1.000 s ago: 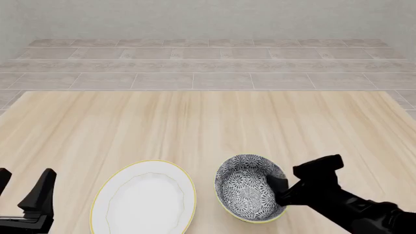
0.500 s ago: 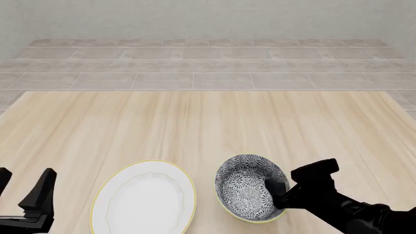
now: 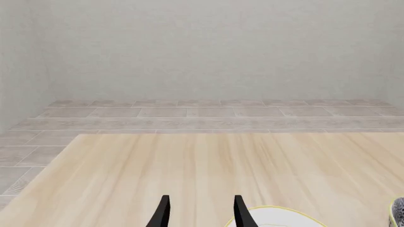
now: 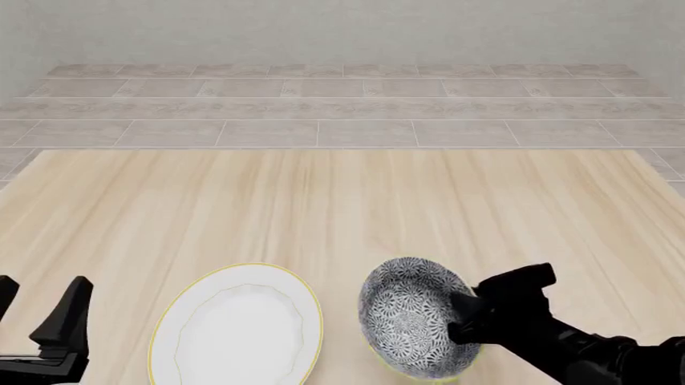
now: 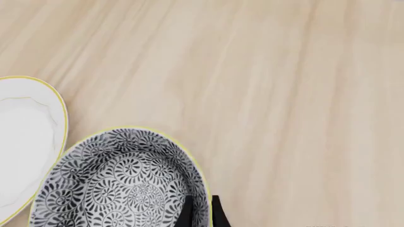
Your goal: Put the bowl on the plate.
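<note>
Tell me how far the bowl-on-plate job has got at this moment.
Done: the right gripper is shut on the bowl, one finger inside the rim and one outside. In hand: the bowl looks tilted in the front view, which suggests a lift is starting. Left: it sits beside the plate, not on it, so the carry and placing remain. The left gripper is open and idle.

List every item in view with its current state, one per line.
bowl: empty, tilted, rim pinched by the right gripper, not on the plate.
plate: empty, lying flat on the table beside the bowl.
right gripper: shut on the bowl's rim, one finger inside, one outside.
left gripper: open, holding nothing, near the plate's edge.
table: bare light wood beyond the dishes.
</note>
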Motion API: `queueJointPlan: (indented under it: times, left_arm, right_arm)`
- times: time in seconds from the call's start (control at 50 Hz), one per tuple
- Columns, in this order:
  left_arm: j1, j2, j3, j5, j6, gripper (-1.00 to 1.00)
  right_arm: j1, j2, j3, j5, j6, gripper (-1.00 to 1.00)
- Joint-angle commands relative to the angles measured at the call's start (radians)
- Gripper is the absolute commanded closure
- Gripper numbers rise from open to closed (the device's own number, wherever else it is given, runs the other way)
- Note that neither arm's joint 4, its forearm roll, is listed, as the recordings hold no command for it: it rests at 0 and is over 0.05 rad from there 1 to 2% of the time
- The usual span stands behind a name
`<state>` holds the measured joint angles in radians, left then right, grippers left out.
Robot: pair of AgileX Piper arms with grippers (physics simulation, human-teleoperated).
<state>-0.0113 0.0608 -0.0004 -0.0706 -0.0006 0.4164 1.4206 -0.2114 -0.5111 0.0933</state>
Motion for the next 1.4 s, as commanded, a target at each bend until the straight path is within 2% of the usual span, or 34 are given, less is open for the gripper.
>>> queueJointPlan:
  times: [0.02,0.12,0.28,0.52,0.6,0.92,1.04,1.16,1.4]
  left_arm:
    - [0.001,0.005,0.0,-0.006,0.001,-1.0]
    - [0.001,0.005,0.0,-0.006,0.002,-1.0]
    - [0.001,0.009,0.0,-0.011,0.002,-1.0]
    - [0.003,0.009,0.0,-0.013,0.0,-1.0]
    - [0.004,0.009,0.0,-0.014,0.0,-1.0]
    - [0.003,0.001,0.0,-0.008,0.001,-1.0]
    - [0.005,0.002,0.0,-0.011,0.0,-1.0]
    - [0.006,-0.008,0.0,-0.002,-0.001,-1.0]
    - [0.004,-0.032,0.0,0.021,-0.001,-1.0]
  right_arm:
    - [-0.002,-0.012,0.004,0.007,0.001,1.0]
    - [-0.011,-0.016,0.001,0.016,-0.022,1.0]
    - [0.005,-0.067,0.002,0.052,-0.025,1.0]
    - [-0.006,-0.185,-0.027,0.158,0.009,1.0]
    - [-0.031,-0.217,-0.041,0.188,0.008,1.0]
    - [-0.041,-0.296,-0.098,0.289,0.026,1.0]
    - [-0.025,-0.318,-0.134,0.338,0.067,1.0]
    - [-0.023,-0.353,-0.182,0.4,0.058,1.0]
    - [-0.009,-0.352,-0.248,0.457,0.059,1.0]
